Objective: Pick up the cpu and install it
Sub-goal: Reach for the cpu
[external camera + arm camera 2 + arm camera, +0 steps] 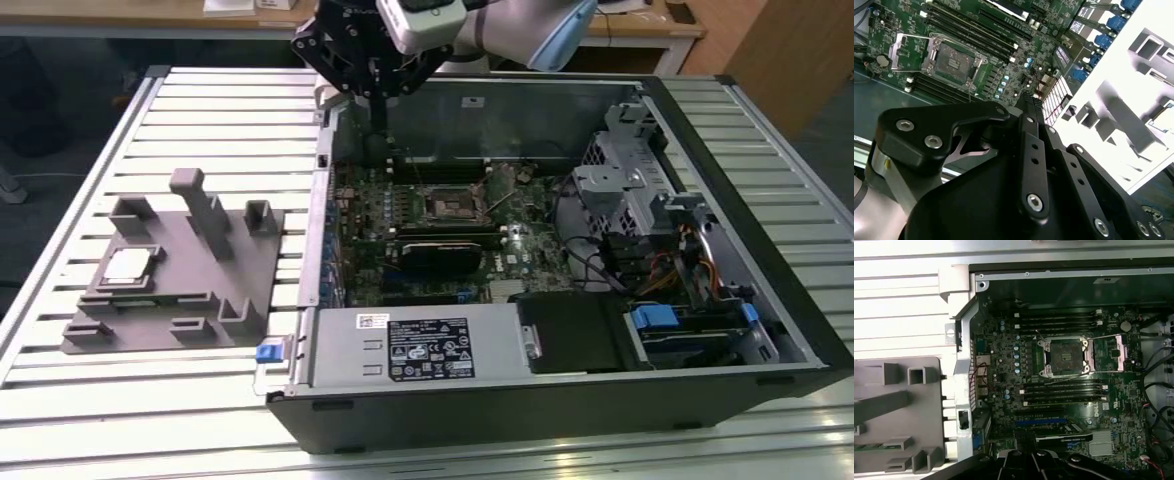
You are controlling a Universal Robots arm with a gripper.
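A white printed label (424, 345) sits on the metal box (501, 350) at the front of your open computer case (561, 405); its print is too small for me to make out. The case rests on a slatted metal table (134, 420), with a wooden desk (160, 15) behind at eleven o'clock. In the exterior view, at nine o'clock from the case, the cpu (127, 265) lies flat in a grey holder (200, 250). Your gripper (380, 130) hangs at eleven o'clock from the open socket (451, 205), fingers pressed together, gripping nothing.
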